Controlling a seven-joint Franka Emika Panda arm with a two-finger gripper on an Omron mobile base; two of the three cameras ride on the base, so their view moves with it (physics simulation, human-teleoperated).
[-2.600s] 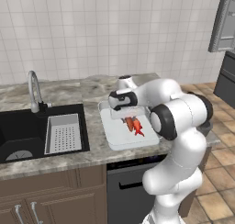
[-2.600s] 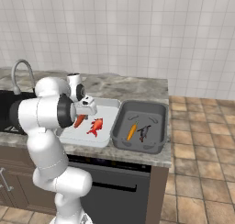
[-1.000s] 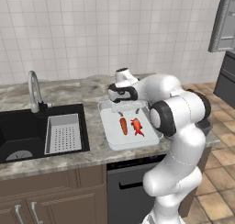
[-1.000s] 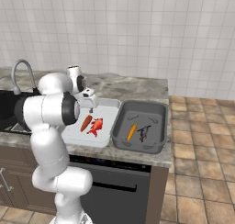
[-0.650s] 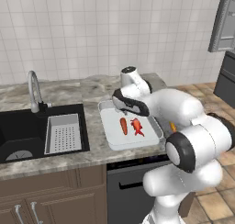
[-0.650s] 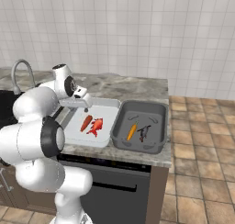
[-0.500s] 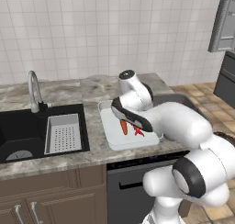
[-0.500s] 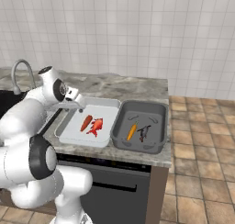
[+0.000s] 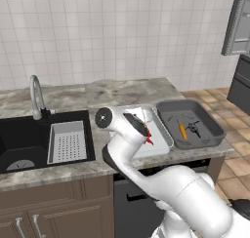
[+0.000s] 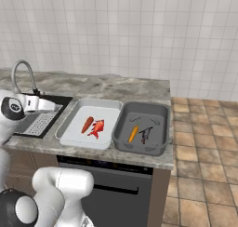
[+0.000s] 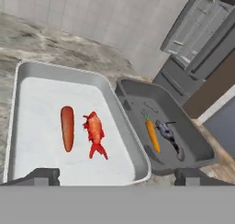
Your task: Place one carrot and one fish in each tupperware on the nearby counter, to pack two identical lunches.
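The pale grey-white tupperware (image 11: 41,103) holds one red-orange carrot (image 11: 67,128) with a bright red fish (image 11: 95,135) beside it. Right of it, the dark grey tupperware (image 11: 137,92) holds an orange carrot (image 11: 152,136) and a blackish fish (image 11: 169,135). My gripper (image 11: 117,177) is open and empty, its fingertips (image 11: 41,176) at the near rim of the pale tray. In the right base view the hand (image 10: 44,104) hangs left of the pale tray (image 10: 74,133), over the sink edge. The dark tray (image 10: 155,116) sits right beside the pale one.
A black sink (image 9: 19,139) with a white perforated basket (image 9: 67,142) and a curved faucet (image 9: 35,93) lies left of the trays. Marble counter (image 9: 107,93) runs behind them to the tiled wall. The counter ends right of the dark tray, with tiled floor (image 10: 204,175) beyond.
The hand was low over the pale tray; a carrot now lies beside the red fish there. The arm has since swung back and left toward the sink.
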